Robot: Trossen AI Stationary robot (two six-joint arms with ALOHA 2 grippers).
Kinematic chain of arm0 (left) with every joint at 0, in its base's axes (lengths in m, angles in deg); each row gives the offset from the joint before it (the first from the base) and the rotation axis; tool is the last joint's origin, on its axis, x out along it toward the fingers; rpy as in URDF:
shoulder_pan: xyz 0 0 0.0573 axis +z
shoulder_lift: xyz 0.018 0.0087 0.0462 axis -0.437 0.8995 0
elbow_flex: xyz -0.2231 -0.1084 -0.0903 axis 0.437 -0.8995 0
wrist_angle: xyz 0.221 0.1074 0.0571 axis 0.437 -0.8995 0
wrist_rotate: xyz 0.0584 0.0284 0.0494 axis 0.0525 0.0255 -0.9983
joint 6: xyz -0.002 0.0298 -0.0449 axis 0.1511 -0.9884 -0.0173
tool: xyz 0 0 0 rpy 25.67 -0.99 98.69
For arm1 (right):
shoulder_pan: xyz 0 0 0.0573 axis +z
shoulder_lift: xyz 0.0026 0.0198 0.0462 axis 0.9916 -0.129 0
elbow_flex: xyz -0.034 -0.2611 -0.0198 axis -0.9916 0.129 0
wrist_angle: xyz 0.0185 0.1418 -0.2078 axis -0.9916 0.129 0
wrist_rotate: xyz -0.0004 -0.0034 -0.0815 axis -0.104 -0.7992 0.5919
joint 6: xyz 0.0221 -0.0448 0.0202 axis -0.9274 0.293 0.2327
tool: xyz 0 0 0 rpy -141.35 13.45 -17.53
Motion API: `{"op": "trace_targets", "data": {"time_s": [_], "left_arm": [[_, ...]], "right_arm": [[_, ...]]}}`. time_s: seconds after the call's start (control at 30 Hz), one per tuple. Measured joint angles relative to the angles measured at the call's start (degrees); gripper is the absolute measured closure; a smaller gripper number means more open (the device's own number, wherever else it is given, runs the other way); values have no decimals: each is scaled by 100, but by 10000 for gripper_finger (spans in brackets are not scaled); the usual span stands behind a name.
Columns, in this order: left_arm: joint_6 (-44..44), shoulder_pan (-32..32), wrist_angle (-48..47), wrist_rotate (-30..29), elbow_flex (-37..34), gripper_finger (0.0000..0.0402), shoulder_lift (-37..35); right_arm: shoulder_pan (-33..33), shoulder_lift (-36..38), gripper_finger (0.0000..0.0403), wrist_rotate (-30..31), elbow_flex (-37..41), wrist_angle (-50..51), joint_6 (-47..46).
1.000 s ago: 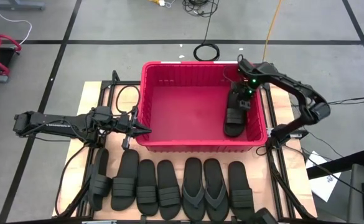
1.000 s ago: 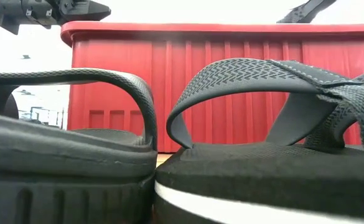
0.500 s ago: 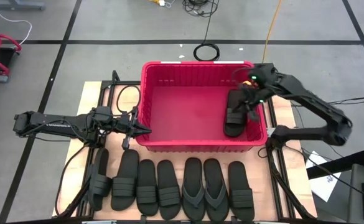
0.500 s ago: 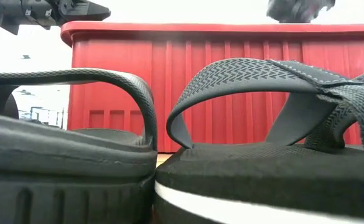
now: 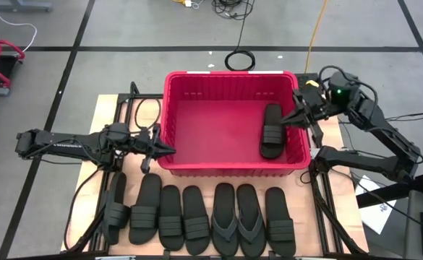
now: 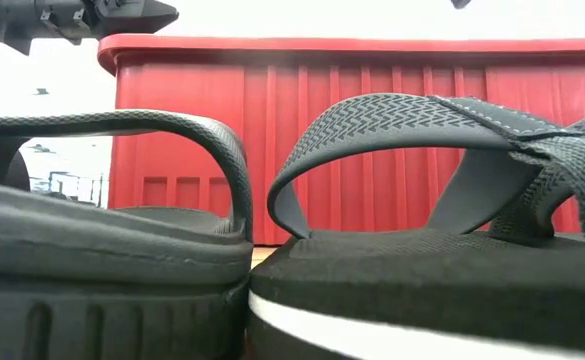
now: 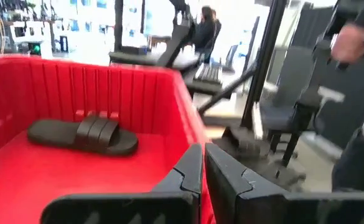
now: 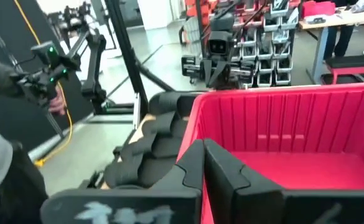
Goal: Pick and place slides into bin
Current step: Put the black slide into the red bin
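Although seven sandals (image 5: 197,220) lie in a row on the table (image 5: 106,105) along the lower middle of the high view, only one slide (image 5: 271,131) lies inside the bin (image 5: 229,166), flat on its sole against the right-hand wall in the centre-right of the frame, strap up, which is how a sandal settles when let go from just above the floor of the crate. The right tool (image 5: 298,118) sits over the bin's right rim, just beside that slide but clear of it, with its two fingers pressed together and nothing between them; the right wrist view shows the closed fingers (image 8: 201,163) pointing along the red wall rather than at any sandal, so this arm looks to be between a drop and the next pick. The left tool (image 5: 165,150) hangs at the bin's left wall, centre-left of the frame, its fingers also closed on nothing, and its wrist view looks across the red interior to the lone slide (image 7: 82,134); it appears to be waiting out of the way. The row on the table is tidy, heels toward the bin, with the thong pair (image 5: 237,220) fifth and sixth from the left, probably laid so each can be reached from above by its strap. Most of the job is judged still ahead.
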Motion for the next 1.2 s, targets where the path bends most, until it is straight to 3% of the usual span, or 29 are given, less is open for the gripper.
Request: {"op": "trace_targets", "data": {"time_s": [0.27,0.4,0.5,0.6,0.73,0.93,1.03,1.13,1.2], "left_arm": [[1639,0,1807,2,0,380,-2],[2518,-2,2624,5,0,380,-2],[2412,0,3132,63,0,380,-13],[1896,-24,3170,120,137,380,-154],[1141,-39,1916,161,730,388,-396],[79,-39,-1343,-140,2462,397,-570],[-344,-39,-2370,-358,3127,400,-523],[-674,-39,-2692,-535,3530,397,-509],[-812,-39,-2778,-612,3712,398,-509]], "right_arm": [[0,-35,402,-1,0,-324,-143],[0,-110,402,-184,0,-1020,-804],[24,-169,403,-483,-32,-1579,-1168],[145,-319,403,-595,-333,-1499,-1272],[195,-522,403,-596,-878,-432,-870],[416,-796,403,-439,-2241,1741,357],[729,-900,403,317,-2970,3313,1064],[1126,-1003,403,1104,-3526,5278,1626],[1451,-1038,403,1358,-3620,5675,1434]]}}
